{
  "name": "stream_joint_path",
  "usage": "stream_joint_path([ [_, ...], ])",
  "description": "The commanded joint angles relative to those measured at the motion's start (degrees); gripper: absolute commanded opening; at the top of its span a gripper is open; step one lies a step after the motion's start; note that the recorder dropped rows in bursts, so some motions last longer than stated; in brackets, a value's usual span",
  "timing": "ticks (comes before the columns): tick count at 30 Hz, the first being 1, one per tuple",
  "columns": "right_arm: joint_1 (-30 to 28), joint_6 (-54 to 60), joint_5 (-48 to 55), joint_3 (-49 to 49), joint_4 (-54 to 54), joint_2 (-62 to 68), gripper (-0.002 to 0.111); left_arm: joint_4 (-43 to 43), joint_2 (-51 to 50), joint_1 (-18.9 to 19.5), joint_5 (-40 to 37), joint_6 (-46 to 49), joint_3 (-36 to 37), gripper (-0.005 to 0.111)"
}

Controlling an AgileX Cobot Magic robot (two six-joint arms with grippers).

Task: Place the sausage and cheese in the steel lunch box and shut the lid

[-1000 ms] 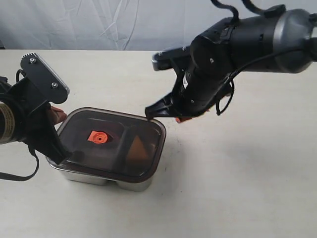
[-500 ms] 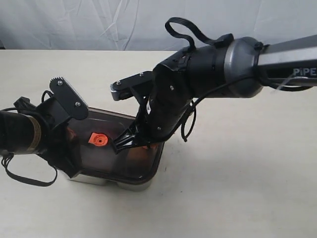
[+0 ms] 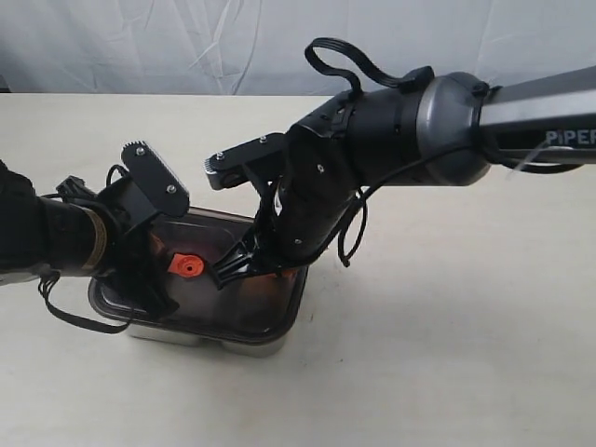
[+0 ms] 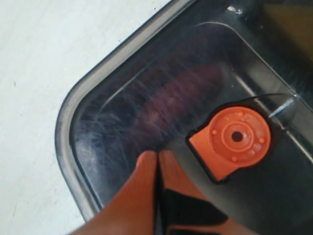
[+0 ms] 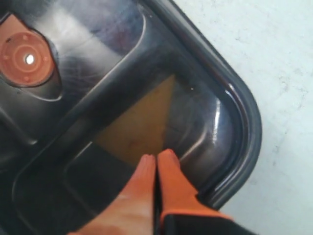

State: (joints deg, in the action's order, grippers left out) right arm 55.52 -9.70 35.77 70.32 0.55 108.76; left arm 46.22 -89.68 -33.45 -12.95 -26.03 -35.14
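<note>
We see two glossy black arms. The right arm (image 3: 400, 130) carries a silver-grey band, white "PiPER" lettering (image 3: 568, 136), looping black cables (image 3: 340, 58) and a grey plate (image 3: 244, 158) with screws. The left arm (image 3: 37, 244) has a tan ring (image 3: 93, 244) and a black plate (image 3: 154, 179), screw-studded and toothed along one edge. The left gripper (image 4: 157, 161) and right gripper (image 5: 156, 164) have orange fingers.

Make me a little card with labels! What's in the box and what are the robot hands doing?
lid: on the steel lunch box, orange valve up
sausage: inside, showing through the lid
cheese: inside, showing through the lid
left gripper: shut, tips at the lid near the orange valve
right gripper: shut, tips at the lid over the cheese
</note>
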Motion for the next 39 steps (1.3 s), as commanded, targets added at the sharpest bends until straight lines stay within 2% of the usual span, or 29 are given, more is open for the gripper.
stream_joint_path([
  [1,-0.1,-3.3,-2.4,-0.9,4.1,-2.8,-0.001,-4.6,-0.5,-0.3,-6.6,-0.3,0.5,0.0],
  [11,-0.1,-15.2,2.4,-0.9,15.1,-16.7,-0.001,-5.6,18.1,-0.3,-10.7,-0.3,-1.0,0.0],
  [18,3.4,-25.3,14.3,-1.9,28.5,-29.0,-0.001,-8.9,39.1,-0.3,-13.0,-0.3,-1.0,0.0],
  [25,4.6,-30.1,22.5,-10.6,30.8,-42.4,-0.001,-17.5,58.6,-0.3,-22.1,7.0,-1.0,0.0],
  [32,4.6,-35.9,17.6,-26.7,30.4,-51.5,-0.001,-24.1,69.1,-0.3,-34.3,12.2,1.0,0.0],
  [37,4.6,-38.5,9.8,-34.5,27.4,-52.4,-0.001,-25.4,74.7,-0.3,-36.9,12.3,5.3,0.0],
  [39,4.6,-38.5,3.2,-36.6,25.4,-51.8,-0.001,-26.0,76.1,-0.3,-36.5,12.3,6.0,0.0],
])
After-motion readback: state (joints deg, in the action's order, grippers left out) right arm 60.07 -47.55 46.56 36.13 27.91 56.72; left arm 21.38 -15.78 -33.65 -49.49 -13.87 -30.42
